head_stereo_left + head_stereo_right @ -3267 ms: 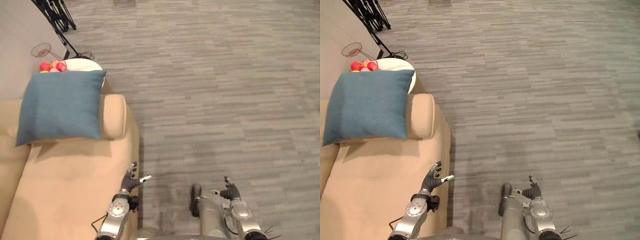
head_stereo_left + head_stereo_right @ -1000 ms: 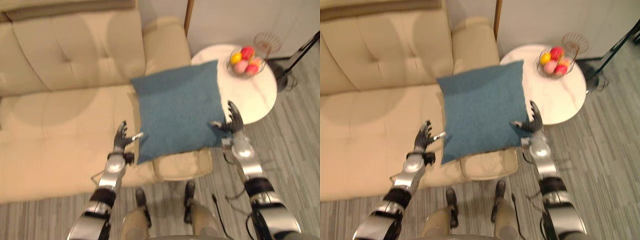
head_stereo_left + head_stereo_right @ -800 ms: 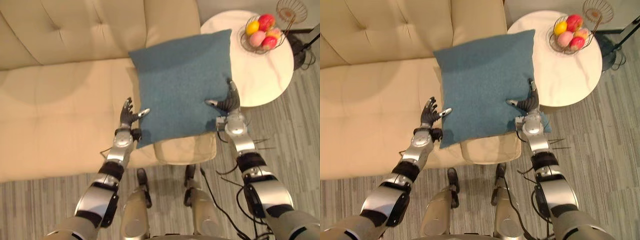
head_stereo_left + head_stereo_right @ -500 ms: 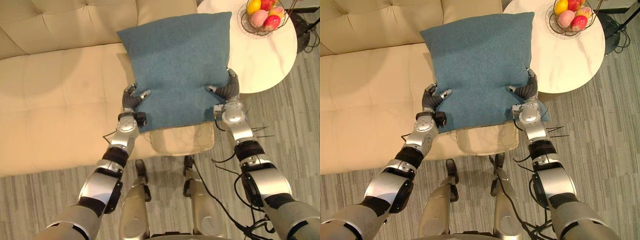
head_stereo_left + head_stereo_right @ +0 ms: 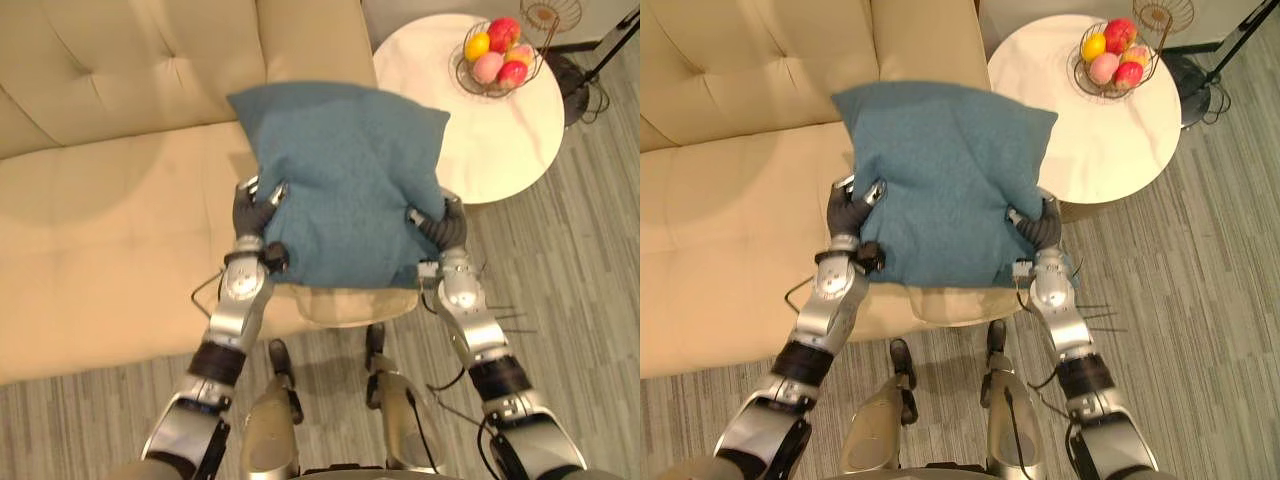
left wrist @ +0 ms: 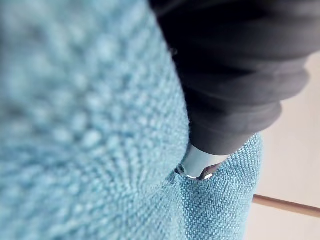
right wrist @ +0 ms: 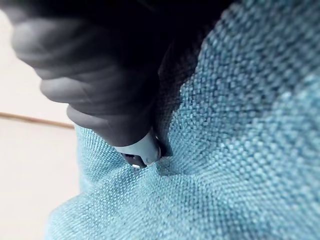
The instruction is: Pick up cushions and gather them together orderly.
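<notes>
Blue cushion at centre of the head views, held between both hands over the beige sofa's armrest. I cannot tell whether its underside touches the armrest. Cloth is puckered and bunched where it is gripped.

Left hand at the cushion's 9 o'clock edge, fingers curled onto the fabric and clamping it. Its wrist view shows a fingertip dug into the blue weave.

Right hand at the cushion's 4 o'clock edge, fingers likewise clenched on the cloth. Its wrist view shows a dent in the weave under the tip.

Sofa seat runs off toward 9 o'clock, tufted backrest toward 11.

Round white side table at 2 o'clock from the cushion, close beside the sofa's arm. Wire basket of coloured fruit on its far side.

Grey striped floor toward 3 to 5 o'clock.
</notes>
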Motion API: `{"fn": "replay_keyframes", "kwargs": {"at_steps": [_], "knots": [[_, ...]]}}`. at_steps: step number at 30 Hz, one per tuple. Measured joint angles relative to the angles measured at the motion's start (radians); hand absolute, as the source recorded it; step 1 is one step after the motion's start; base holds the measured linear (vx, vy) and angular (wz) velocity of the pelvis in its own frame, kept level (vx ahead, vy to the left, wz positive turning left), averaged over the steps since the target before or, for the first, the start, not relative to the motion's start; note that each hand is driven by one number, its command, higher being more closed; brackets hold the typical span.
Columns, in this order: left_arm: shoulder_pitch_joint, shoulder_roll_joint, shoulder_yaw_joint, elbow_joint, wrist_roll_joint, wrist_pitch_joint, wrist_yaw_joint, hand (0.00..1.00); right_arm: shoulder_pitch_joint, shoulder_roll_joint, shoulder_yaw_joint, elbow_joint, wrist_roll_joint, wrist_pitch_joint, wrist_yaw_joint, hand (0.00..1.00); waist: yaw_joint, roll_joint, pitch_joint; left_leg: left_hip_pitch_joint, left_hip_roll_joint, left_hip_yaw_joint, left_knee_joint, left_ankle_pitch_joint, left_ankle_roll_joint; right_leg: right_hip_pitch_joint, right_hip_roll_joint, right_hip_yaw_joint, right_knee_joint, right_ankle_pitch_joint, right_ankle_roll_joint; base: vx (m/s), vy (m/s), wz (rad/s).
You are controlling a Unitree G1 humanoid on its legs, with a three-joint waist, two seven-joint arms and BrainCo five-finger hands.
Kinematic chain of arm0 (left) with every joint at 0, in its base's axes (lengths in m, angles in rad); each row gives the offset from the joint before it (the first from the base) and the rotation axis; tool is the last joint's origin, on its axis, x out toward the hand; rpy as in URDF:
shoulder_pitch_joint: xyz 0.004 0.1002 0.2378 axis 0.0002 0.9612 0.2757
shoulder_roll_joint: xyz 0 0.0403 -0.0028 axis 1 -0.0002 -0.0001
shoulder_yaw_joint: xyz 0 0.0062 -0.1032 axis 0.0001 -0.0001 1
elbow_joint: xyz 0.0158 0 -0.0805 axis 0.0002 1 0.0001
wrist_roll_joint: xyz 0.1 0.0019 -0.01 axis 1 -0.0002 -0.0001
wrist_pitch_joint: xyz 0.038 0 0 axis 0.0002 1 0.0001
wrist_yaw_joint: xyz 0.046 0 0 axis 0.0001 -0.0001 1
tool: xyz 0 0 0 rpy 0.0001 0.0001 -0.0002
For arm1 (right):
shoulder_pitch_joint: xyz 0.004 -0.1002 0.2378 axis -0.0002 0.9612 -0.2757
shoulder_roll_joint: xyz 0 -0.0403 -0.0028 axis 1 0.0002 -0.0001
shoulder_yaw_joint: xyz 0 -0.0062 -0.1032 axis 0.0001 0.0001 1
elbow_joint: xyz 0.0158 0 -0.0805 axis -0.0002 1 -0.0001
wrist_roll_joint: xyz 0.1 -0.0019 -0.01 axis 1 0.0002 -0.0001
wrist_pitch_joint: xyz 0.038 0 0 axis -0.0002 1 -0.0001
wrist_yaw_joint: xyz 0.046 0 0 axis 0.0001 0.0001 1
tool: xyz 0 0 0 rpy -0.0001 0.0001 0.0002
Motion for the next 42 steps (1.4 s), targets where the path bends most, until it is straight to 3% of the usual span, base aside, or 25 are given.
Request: {"fn": "replay_keyframes", "kwargs": {"at_steps": [4,7,11,13,14,15,16,17,19,21,23,24,25,26,27,29,30,32,33,36,42], "knots": [[0.236,-0.037,-0.002,-0.118,0.003,-0.020,-0.004,1.00,0.126,0.022,0.033,-0.078,0.008,-0.009,0.051,1.00,0.011,0.017,-0.104,0.085,-0.004,0.007,-0.051,0.000,0.000,0.062,0.002,0.003,-0.009,-0.010,0.014,0.05,0.028,-0.01],[0.356,-0.047,-0.004,-0.190,0.022,-0.052,-0.010,1.00,0.197,0.028,0.066,-0.143,0.026,-0.049,0.079,1.00,0.041,0.007,-0.155,0.117,-0.009,0.032,-0.054,-0.002,0.002,0.079,0.000,0.032,-0.009,-0.010,0.014,-0.02,0.038,-0.18],[0.415,-0.045,-0.002,-0.215,0.043,-0.065,-0.010,1.00,0.197,0.047,0.090,-0.149,0.026,-0.062,0.084,1.00,0.060,-0.005,-0.165,0.092,-0.017,0.061,-0.011,-0.021,0.013,0.056,-0.010,0.074,-0.001,0.003,0.032,-0.11,0.025,-0.24],[0.416,-0.042,-0.002,-0.214,0.053,-0.063,-0.012,1.00,0.197,0.046,0.091,-0.149,0.025,-0.062,0.084,1.00,0.060,-0.008,-0.167,0.040,-0.015,0.051,0.077,-0.041,0.041,0.025,-0.019,0.090,0.020,0.030,0.074,-0.13,0.034,-0.08],[0.415,-0.045,-0.001,-0.213,0.058,-0.062,-0.018,1.00,0.197,0.042,0.091,-0.149,0.024,-0.062,0.083,1.00,0.057,0.008,-0.167,0.000,0.015,0.046,0.110,-0.048,0.056,0.013,-0.009,0.115,0.051,0.034,0.128,-0.17,0.012,0.36],[0.409,-0.044,-0.001,-0.202,0.064,-0.060,-0.032,1.00,0.203,0.041,0.091,-0.145,0.024,-0.062,0.083,1.00,0.045,0.009,-0.165,-0.024,0.022,0.007,0.147,-0.050,0.060,-0.037,-0.013,0.145,0.346,-0.143,0.058,-0.16,-0.003,0.69],[0.406,-0.044,-0.001,-0.200,0.068,-0.059,-0.034,1.00,0.208,0.041,0.091,-0.144,0.024,-0.062,0.082,1.00,0.035,0.006,-0.166,-0.022,0.017,-0.027,0.161,-0.049,0.060,-0.036,-0.016,0.149,0.470,-0.207,0.058,-0.07,-0.047,1.19],[0.418,-0.041,-0.001,-0.200,0.069,-0.059,-0.035,1.00,0.216,0.042,0.092,-0.144,0.022,-0.062,0.083,1.00,0.036,0.002,-0.167,-0.023,0.001,-0.075,0.174,-0.038,0.059,0.002,-0.016,0.167,0.596,-0.278,0.090,-0.07,-0.132,1.17],[0.423,-0.039,0.002,-0.202,0.070,-0.060,-0.035,1.00,0.212,0.041,0.097,-0.144,0.016,-0.065,0.083,1.00,0.069,-0.023,-0.190,-0.062,-0.015,-0.123,0.179,-0.014,0.050,0.068,-0.007,0.169,0.537,-0.340,0.066,-0.17,-0.197,0.89],[0.421,-0.042,0.003,-0.215,0.070,-0.064,-0.035,1.00,0.179,0.025,0.097,-0.144,0.015,-0.087,0.085,1.00,0.094,0.004,-0.214,-0.156,-0.011,-0.200,0.109,0.078,0.052,0.088,0.030,0.151,0.353,-0.373,0.031,-0.24,-0.164,0.84],[0.419,-0.073,0.001,-0.213,0.069,-0.057,-0.037,1.00,0.153,0.000,0.092,-0.108,0.014,-0.095,0.086,1.00,0.088,0.073,-0.194,-0.186,0.020,-0.252,0.031,0.119,0.047,0.075,0.075,0.083,0.324,-0.346,0.005,-0.32,-0.175,0.95],[0.424,-0.087,0.000,-0.212,0.068,-0.046,-0.044,1.00,0.156,-0.008,0.088,-0.060,0.014,-0.092,0.086,1.00,0.088,0.085,-0.194,-0.166,0.038,-0.222,-0.034,0.093,0.069,0.078,0.083,0.042,0.323,-0.330,-0.014,-0.38,-0.197,1.01],[0.421,-0.088,-0.004,-0.209,0.068,-0.041,-0.051,1.00,0.159,-0.007,0.079,-0.039,0.013,-0.086,0.086,1.00,0.086,0.077,-0.191,-0.165,0.040,-0.188,-0.042,0.041,0.102,0.079,0.072,0.023,0.319,-0.322,-0.027,-0.28,-0.087,1.06],[0.415,-0.086,-0.020,-0.208,0.069,-0.036,-0.064,1.00,0.159,-0.003,0.051,-0.001,0.011,-0.084,0.086,1.00,0.083,0.054,-0.179,-0.187,0.039,-0.105,0.003,-0.021,0.120,0.077,0.030,-0.023,0.306,-0.314,-0.041,-0.32,-0.093,1.11],[0.415,-0.080,-0.052,-0.201,0.069,-0.035,-0.076,1.00,0.167,0.000,0.024,0.016,0.009,-0.076,0.086,1.00,0.071,0.036,-0.176,-0.212,0.019,-0.041,0.117,-0.017,0.127,0.080,-0.013,-0.061,0.283,-0.298,-0.050,-0.23,-0.041,1.10],[0.415,-0.085,-0.074,-0.194,0.069,-0.032,-0.088,1.00,0.188,0.001,0.003,0.014,0.002,-0.076,0.086,1.00,0.048,0.012,-0.180,-0.206,-0.016,0.008,0.264,-0.024,0.122,0.094,-0.053,-0.092,0.210,-0.247,-0.044,-0.16,-0.043,0.80],[0.415,-0.087,-0.074,-0.194,0.069,-0.032,-0.093,1.00,0.191,0.001,-0.001,0.013,-0.003,-0.076,0.086,1.00,0.040,0.020,-0.184,-0.186,-0.018,0.010,0.285,-0.026,0.120,0.098,-0.053,-0.096,0.181,-0.226,-0.042,-0.20,0.034,0.38],[0.413,-0.095,-0.080,-0.185,0.069,-0.034,-0.101,1.00,0.199,0.004,-0.008,0.011,-0.004,-0.077,0.087,1.00,0.033,0.060,-0.209,-0.052,-0.016,0.016,0.184,-0.067,0.070,0.098,-0.022,-0.096,0.103,-0.175,-0.024,-0.11,0.100,0.06],[0.387,-0.088,-0.081,-0.161,0.069,-0.034,-0.104,1.00,0.203,0.021,-0.022,0.012,-0.004,-0.077,0.087,1.00,0.031,0.051,-0.206,-0.008,-0.028,0.019,0.083,-0.047,0.047,0.098,-0.020,-0.085,0.076,-0.157,-0.010,-0.06,0.091,0.10],[0.384,-0.063,-0.084,-0.128,0.068,-0.030,-0.104,1.00,0.230,0.053,-0.025,0.012,-0.003,-0.076,0.091,1.00,0.039,0.010,-0.217,-0.027,-0.036,0.018,0.129,-0.058,0.074,0.134,-0.025,-0.087,0.016,-0.092,0.007,-0.05,0.086,0.12],[0.389,-0.048,-0.084,-0.126,0.068,-0.029,-0.107,1.00,0.240,0.067,-0.025,0.011,-0.001,-0.076,0.101,1.00,0.047,-0.009,-0.230,-0.080,-0.048,-0.006,0.220,-0.117,0.090,0.141,-0.049,-0.119,0.020,-0.107,0.029,-0.04,0.088,0.16]]}}
